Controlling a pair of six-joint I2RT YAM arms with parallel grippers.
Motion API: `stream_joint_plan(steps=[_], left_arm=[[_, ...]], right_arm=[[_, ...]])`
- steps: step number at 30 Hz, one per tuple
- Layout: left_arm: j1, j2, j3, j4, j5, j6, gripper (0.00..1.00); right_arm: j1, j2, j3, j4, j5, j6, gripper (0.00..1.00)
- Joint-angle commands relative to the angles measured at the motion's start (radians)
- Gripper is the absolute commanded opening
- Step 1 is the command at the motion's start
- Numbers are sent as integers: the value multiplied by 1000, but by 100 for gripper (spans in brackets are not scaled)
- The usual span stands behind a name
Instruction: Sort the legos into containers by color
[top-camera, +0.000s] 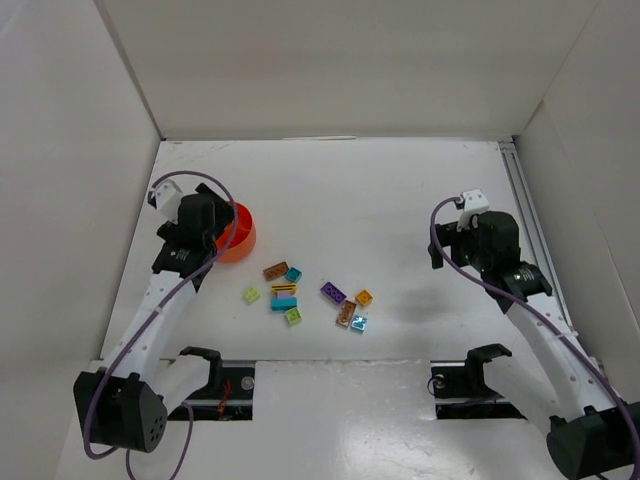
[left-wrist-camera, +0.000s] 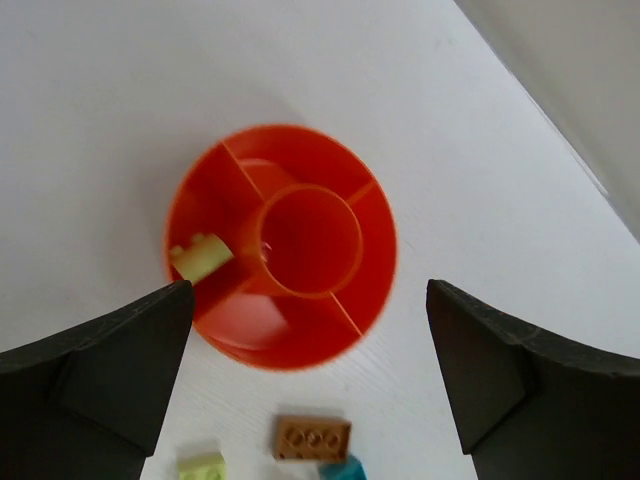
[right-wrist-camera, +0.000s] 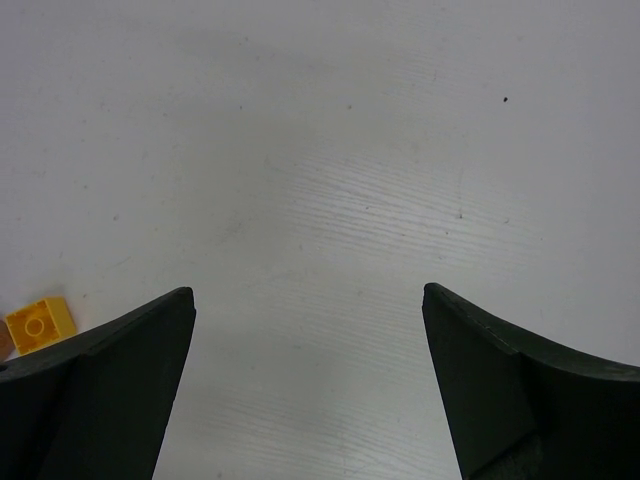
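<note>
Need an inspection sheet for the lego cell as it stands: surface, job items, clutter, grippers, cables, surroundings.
Surface: white table, faint specks and grain.
Job's things: orange bowl, split into a centre ring and outer sections, with one lime brick in an outer section, slightly blurred. About ten loose legos lie clustered on the table beside the bowl, among them a brown brick and a yellow brick.
Clutter: nothing seen.
Grippers: left gripper open and empty, above the bowl. Right gripper open and empty, above the table.
Cables: purple cable looped along each arm, not touching the legos.
Surroundings: white walls on three sides; rail along the table's right edge.
</note>
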Motion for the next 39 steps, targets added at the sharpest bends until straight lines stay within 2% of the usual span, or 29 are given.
stream_joint_plan(steps=[1, 4, 8, 9, 10, 16, 25, 37, 39], left_arm=[[-46, -17, 47, -188, 173, -117, 100], [-150, -27, 4, -280, 199, -194, 100], [-279, -99, -97, -311, 239, -283, 100], [-297, -109, -115, -337, 239, -313, 98], [-320, -119, -135, -337, 226, -342, 89], [-331, -166, -222, -385, 204, -441, 69], [-331, -36, -241, -374, 155, -505, 60], [-331, 104, -260, -343, 104, -524, 59], [-331, 113, -260, -331, 104, -524, 53]], right_arm=[[-7, 9, -4, 38, -26, -6, 100], [-7, 46, -4, 38, -26, -6, 100], [-7, 84, 7, 28, -35, -15, 100], [-7, 84, 7, 28, -44, -15, 100], [-7, 84, 7, 28, -44, -15, 100], [-7, 75, -2, 28, -55, -15, 100], [-7, 66, -2, 17, -35, -15, 100], [-7, 93, -2, 8, -7, -6, 100], [-7, 93, -2, 8, -7, -6, 100]])
